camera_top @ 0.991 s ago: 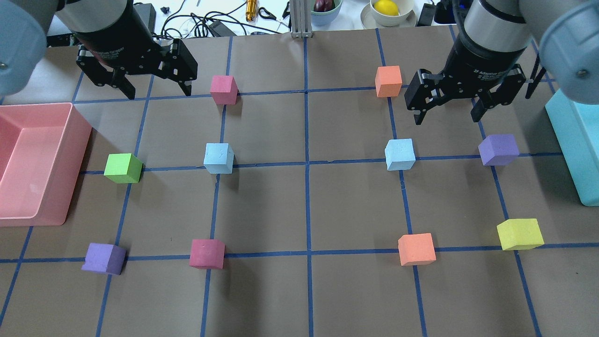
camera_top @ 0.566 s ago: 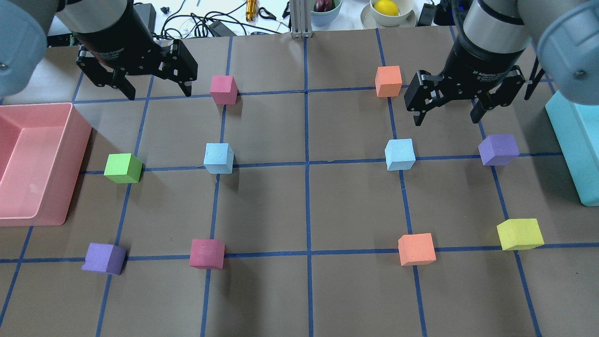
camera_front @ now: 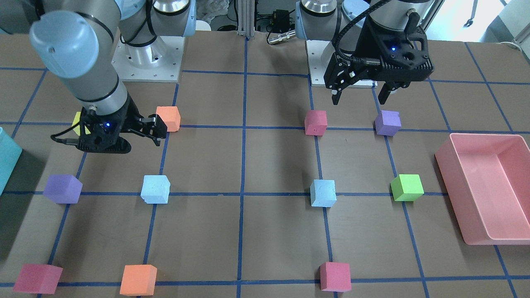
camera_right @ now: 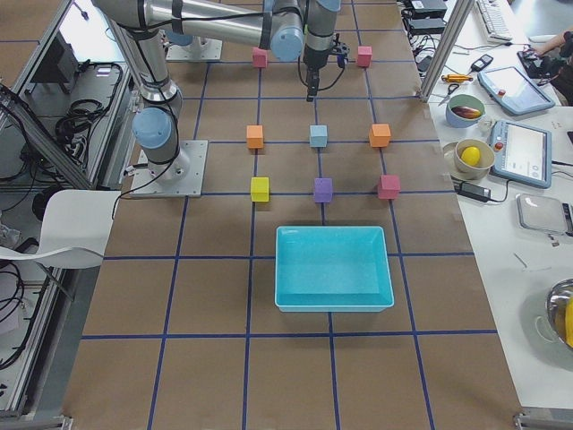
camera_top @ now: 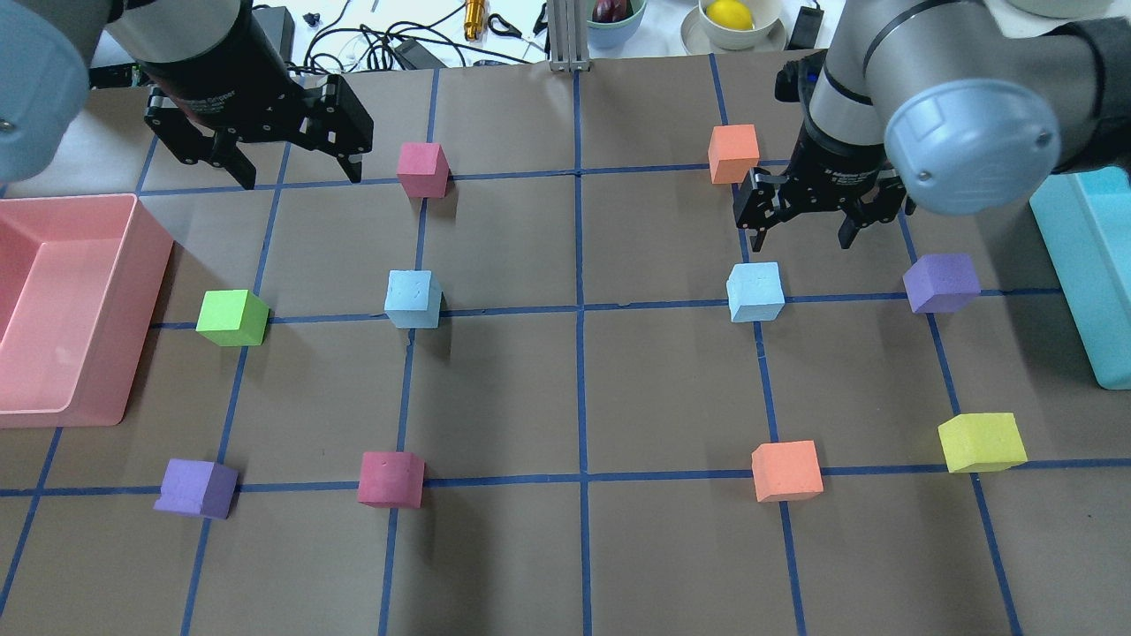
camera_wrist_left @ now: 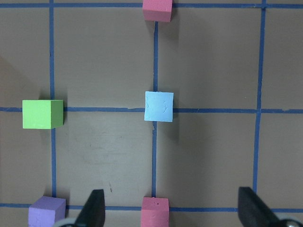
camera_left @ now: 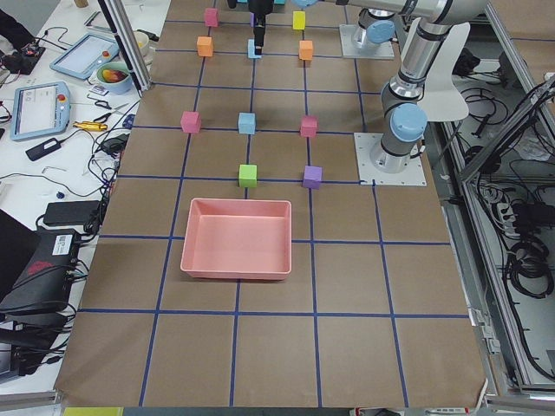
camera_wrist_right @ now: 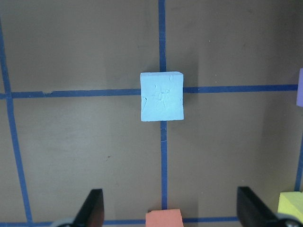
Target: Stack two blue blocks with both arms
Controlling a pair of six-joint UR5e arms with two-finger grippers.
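Brown table (camera_top: 495, 397), gridded with blue tape (camera_top: 580, 389), spreads before you. Overhead, you see the left end effector (camera_top: 300, 175) hanging spread, well apart from the left blue block (camera_top: 413, 299). The right end effector (camera_top: 804, 240) hangs spread near the right blue block (camera_top: 755, 291). Each block stands alone on a tape crossing. Front-facing, the right arm (camera_front: 87, 70) hides most of a yellow cube (camera_front: 76, 122). Each wrist view cuts the fingers (camera_wrist_right: 93, 208) off at its bottom edge.

The left blue block (camera_top: 413, 299) and the right blue block (camera_top: 755, 291) (pale sky-blue foam cubes, faces slightly pitted) rest flat on the counter (camera_top: 654, 389), well apart, each on a crossing of the blue tape lines (camera_top: 580, 380) in the middle row. Both look roughly square to the lines.
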